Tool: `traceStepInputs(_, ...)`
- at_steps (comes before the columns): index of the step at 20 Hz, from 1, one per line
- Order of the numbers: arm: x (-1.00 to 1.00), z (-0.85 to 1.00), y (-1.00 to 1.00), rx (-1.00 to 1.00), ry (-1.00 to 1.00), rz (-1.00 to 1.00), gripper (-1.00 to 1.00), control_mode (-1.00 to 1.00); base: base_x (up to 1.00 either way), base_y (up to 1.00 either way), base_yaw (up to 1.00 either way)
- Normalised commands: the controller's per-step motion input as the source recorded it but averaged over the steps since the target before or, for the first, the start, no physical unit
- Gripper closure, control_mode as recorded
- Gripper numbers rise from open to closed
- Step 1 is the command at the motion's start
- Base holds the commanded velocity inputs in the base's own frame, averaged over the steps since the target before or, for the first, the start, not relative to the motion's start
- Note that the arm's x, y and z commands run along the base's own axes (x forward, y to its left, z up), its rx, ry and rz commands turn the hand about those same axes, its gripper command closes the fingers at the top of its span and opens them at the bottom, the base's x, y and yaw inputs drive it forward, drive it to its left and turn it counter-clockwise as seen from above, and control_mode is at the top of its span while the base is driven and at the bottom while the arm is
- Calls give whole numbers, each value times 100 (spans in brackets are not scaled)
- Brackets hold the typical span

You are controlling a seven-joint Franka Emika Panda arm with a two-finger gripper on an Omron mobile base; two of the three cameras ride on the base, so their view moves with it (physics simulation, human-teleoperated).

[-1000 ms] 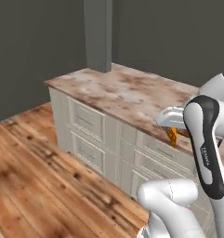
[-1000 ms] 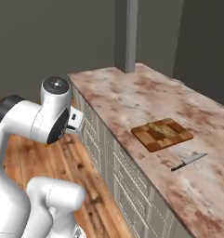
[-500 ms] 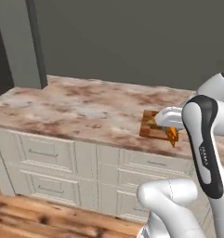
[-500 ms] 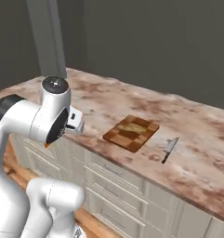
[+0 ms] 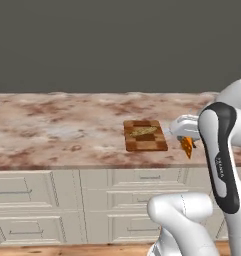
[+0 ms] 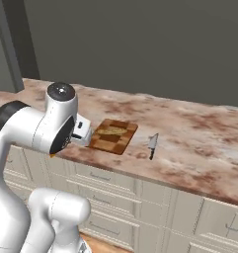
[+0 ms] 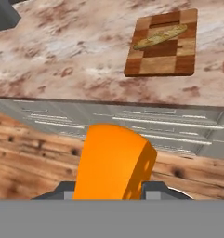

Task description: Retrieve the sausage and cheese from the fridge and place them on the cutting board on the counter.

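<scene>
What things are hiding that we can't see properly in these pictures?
- Gripper fingers: hand view, only the tips showing on either side of the cheese they hold.
- Cheese: left base view, partly behind the arm.
- Pale oblong on the cutting board: too small to identify.
- Knife: right base view, tiny.

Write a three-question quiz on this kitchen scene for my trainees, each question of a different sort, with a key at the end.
1. True or false: the gripper is shut on the cheese.
2. What already lies on the cutting board? A) a sausage B) a tan speckled oblong lump C) nothing
3. Fill in: in the right base view, the knife lies on the counter to the ______ of the board.

Key:
1. True: the orange wedge sits between the finger tips.
2. B
3. right
</scene>
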Motion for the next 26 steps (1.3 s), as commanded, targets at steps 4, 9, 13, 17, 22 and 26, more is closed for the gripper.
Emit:
traceStepInputs(4,0,0,0,0,0,0,100,100,51,16,0)
traceStepInputs(9,0,0,0,0,0,0,100,100,75,42,-14)
traceStepInputs(13,0,0,0,0,0,0,100,100,26,30,-19)
traceStepInputs(17,0,0,0,0,0,0,100,100,0,0,0)
traceStepInputs(22,0,0,0,0,0,0,100,100,0,0,0)
traceStepInputs(26,0,0,0,0,0,0,100,100,0,0,0)
